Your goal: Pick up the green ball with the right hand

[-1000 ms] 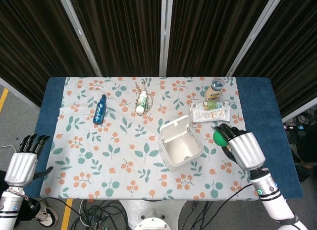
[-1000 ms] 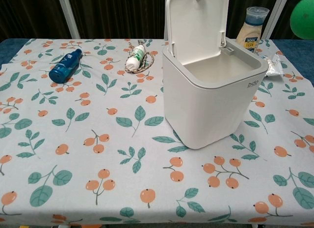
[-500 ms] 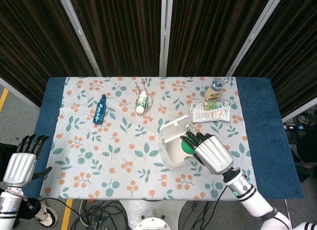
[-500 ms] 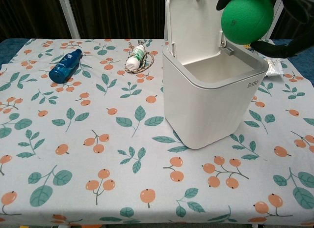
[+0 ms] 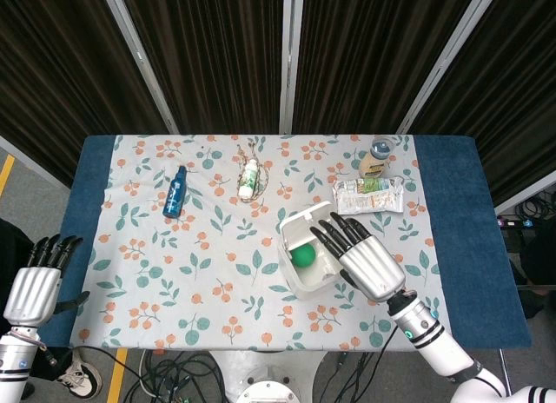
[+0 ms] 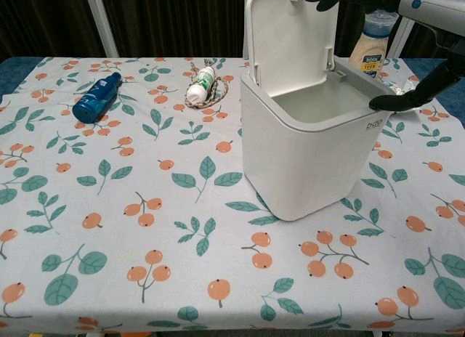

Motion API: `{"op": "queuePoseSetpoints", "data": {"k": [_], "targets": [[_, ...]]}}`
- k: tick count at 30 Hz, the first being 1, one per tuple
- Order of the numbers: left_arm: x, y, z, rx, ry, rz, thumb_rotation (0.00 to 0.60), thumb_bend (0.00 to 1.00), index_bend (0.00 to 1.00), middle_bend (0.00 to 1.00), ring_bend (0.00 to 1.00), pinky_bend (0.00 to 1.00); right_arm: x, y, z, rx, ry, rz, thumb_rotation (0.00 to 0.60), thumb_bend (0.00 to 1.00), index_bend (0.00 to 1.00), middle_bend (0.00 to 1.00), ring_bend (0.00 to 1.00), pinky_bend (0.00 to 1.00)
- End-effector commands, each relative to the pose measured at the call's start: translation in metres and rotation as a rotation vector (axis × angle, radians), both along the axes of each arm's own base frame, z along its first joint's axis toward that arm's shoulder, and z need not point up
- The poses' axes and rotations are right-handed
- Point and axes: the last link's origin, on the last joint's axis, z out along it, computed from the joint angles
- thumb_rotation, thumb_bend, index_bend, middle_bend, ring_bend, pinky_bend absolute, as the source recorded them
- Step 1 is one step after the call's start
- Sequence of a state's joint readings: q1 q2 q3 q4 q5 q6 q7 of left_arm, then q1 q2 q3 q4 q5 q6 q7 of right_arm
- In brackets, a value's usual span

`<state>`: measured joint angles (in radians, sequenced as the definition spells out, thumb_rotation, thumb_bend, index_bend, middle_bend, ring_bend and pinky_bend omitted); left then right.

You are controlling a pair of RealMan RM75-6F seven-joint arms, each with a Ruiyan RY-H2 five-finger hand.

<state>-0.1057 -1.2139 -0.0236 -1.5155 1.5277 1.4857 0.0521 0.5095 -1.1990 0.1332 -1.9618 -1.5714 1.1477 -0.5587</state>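
Note:
The green ball lies inside the open white bin, seen from above in the head view; the chest view does not show it. My right hand hovers over the bin's right side with fingers spread and nothing in it. In the chest view its fingertips show by the bin's right rim. My left hand hangs off the table's left edge, fingers apart and empty.
A blue bottle and a white tube on a chain lie at the back left. A sauce bottle and a flat packet sit behind the bin. The bin's lid stands upright.
The right hand carried the ball from the table's right side over the bin and let it go. The ball now rests inside the bin and the fingers have spread.

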Motion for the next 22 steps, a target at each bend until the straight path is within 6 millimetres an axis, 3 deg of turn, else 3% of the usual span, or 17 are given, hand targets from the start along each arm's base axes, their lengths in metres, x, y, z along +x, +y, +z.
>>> {"op": "queuePoseSetpoints", "data": {"k": [1, 5, 8, 13, 18, 22], "targets": [[0.0, -0.001, 0.0, 0.0, -0.005, 0.002, 0.6, 0.12, 0.13, 0.11, 0.04, 0.08, -0.003, 0.005, 0.012, -0.03, -0.026, 0.008, 0.6, 0.07, 0.0, 0.09, 0.0, 0.19], [0.0, -0.001, 0.0, -0.002, -0.001, -0.001, 0.6, 0.12, 0.13, 0.11, 0.04, 0.08, -0.028, 0.013, 0.039, -0.122, -0.049, -0.039, 0.6, 0.07, 0.0, 0.09, 0.0, 0.19], [0.001, -0.001, 0.002, 0.007, -0.004, -0.005, 0.6, 0.12, 0.13, 0.11, 0.04, 0.08, -0.059, 0.024, 0.056, -0.185, -0.057, -0.121, 0.6, 0.07, 0.0, 0.07, 0.0, 0.16], [0.003, -0.001, 0.003, 0.013, -0.008, -0.013, 0.6, 0.12, 0.13, 0.11, 0.04, 0.08, -0.127, 0.046, 0.082, -0.277, -0.082, -0.292, 0.6, 0.06, 0.0, 0.01, 0.0, 0.06], [0.003, 0.0, 0.006, 0.018, -0.008, -0.017, 0.6, 0.12, 0.13, 0.11, 0.04, 0.08, -0.193, 0.065, 0.098, -0.278, -0.095, -0.48, 0.6, 0.06, 0.0, 0.0, 0.0, 0.0], [0.002, 0.0, 0.009, 0.026, -0.006, -0.016, 0.6, 0.12, 0.13, 0.11, 0.04, 0.08, -0.222, 0.074, 0.1, -0.321, -0.08, -0.558, 0.6, 0.07, 0.0, 0.0, 0.0, 0.0]]}}
